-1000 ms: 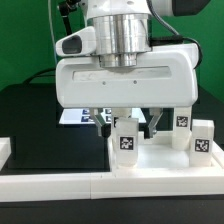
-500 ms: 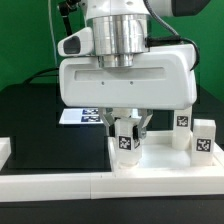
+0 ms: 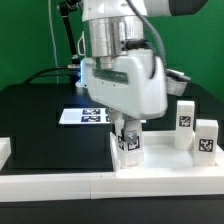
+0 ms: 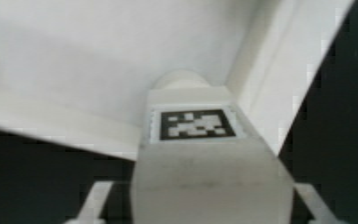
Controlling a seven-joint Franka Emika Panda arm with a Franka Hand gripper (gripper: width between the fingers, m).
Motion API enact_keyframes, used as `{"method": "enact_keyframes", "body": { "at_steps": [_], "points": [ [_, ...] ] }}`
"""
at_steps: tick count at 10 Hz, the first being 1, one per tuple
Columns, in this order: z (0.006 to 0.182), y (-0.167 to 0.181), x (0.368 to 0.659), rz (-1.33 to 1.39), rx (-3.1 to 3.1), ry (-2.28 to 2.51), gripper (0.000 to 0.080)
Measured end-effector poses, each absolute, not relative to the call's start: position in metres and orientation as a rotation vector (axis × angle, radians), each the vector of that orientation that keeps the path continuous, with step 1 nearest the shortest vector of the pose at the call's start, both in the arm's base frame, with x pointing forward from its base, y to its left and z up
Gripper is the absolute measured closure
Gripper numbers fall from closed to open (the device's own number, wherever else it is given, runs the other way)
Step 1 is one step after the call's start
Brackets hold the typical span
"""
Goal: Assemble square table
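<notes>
The white square tabletop lies flat at the exterior view's right, and its raised rim shows in the wrist view. My gripper is shut on a short white leg with a tag, which stands upright on the tabletop near the corner closest to the exterior view's left. In the wrist view the leg fills the space between my fingers, its tag facing the camera. Two more tagged legs stand at the exterior view's right. The fourth leg is out of view.
The marker board lies on the black table behind the arm. A long white border bar runs along the front edge, with a white block at the exterior view's left.
The fingers have closed on the leg. The hand has turned about its vertical axis, so its wide face now points toward the exterior view's left. The other two legs have not moved.
</notes>
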State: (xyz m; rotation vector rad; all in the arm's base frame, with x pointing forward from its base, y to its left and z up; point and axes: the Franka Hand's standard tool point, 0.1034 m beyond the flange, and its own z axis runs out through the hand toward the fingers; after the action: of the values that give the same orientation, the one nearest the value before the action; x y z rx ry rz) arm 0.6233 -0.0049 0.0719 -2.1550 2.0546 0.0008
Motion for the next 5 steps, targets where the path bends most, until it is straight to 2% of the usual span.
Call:
{"method": "enact_keyframes", "body": {
  "at_steps": [3, 4, 5],
  "points": [
    [0.0716, -0.0039, 0.6224, 0.072, -1.829, 2.311, 0.0509],
    [0.0713, -0.0040, 0.6222, 0.071, -1.833, 2.309, 0.0430],
    [0.0711, -0.0039, 0.6221, 0.068, -1.865, 2.283, 0.0430]
  ]
}}
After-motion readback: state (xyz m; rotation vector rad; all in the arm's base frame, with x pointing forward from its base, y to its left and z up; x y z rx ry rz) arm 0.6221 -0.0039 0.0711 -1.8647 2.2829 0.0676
